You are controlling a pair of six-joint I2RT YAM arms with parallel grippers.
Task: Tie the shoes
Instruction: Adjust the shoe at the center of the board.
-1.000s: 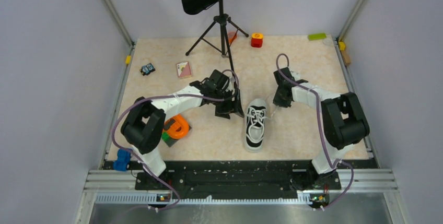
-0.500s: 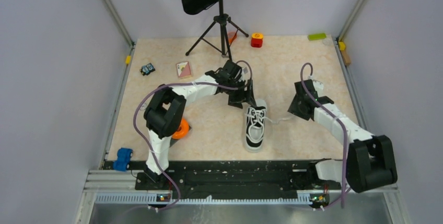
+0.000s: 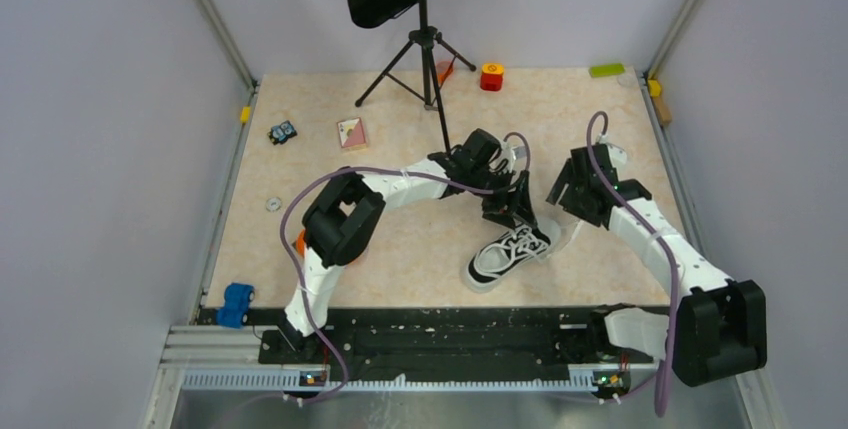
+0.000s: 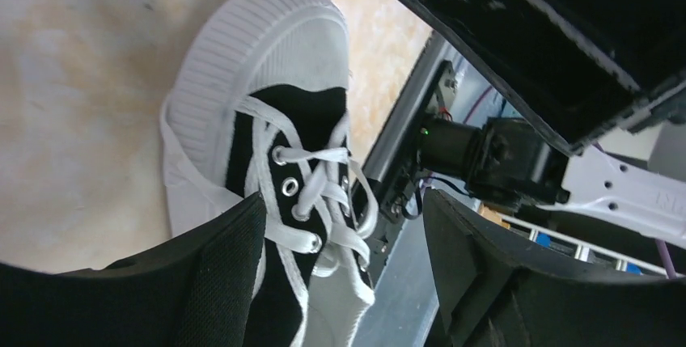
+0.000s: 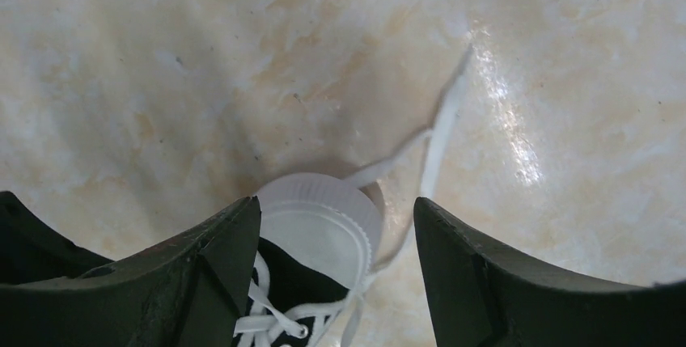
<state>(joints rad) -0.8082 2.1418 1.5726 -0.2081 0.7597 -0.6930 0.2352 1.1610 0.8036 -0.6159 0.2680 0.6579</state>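
The shoe (image 3: 508,254) is a small black sneaker with a white toe cap and white laces. It lies slanted on the table, toe toward the far right. My left gripper (image 3: 512,211) hangs open over its toe end. In the left wrist view the left gripper (image 4: 344,201) straddles the shoe (image 4: 267,48) at its tongue and upper eyelets, gripping nothing. My right gripper (image 3: 570,197) is just right of the shoe and open. In the right wrist view the right gripper (image 5: 336,201) frames the toe cap (image 5: 319,230), and a loose lace (image 5: 441,129) trails across the table.
A music stand (image 3: 425,59) rises at the back centre. A red block (image 3: 491,76) and a green block (image 3: 606,70) lie along the back edge. A card (image 3: 351,132) and a toy car (image 3: 283,132) sit back left, and a blue toy (image 3: 236,304) near left.
The shoe has swung from straight to slanted, its toe end going right. My left gripper moved right with it. My right gripper opened and no longer holds a lace.
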